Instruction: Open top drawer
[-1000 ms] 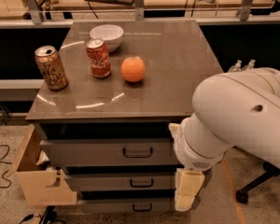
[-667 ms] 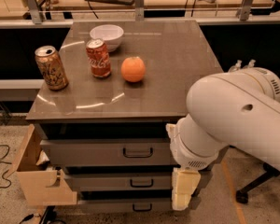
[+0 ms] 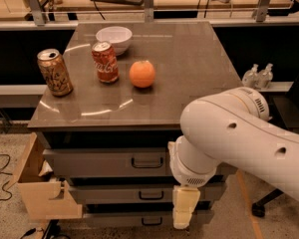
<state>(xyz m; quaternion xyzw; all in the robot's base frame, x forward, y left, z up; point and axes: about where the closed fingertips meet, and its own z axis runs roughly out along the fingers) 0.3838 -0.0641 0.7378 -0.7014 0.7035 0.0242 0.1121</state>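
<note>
My cream gripper (image 3: 184, 210) hangs below and right of the dark loop handle (image 3: 147, 162) on the shut flat grey top drawer (image 3: 94, 162); it is fully open.

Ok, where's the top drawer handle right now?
The handle sits mid-front on the top drawer, just below the tabletop; the claw hangs lower right, by the middle drawer.

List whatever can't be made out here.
Camera view:
- Top drawer: right end hidden behind the arm.
- Gripper, hanging before the middle drawer, right of its handle: contact with it unclear.
- Bottom drawer: partly hidden by the gripper.
- Bottles at right: too small to read.
</note>
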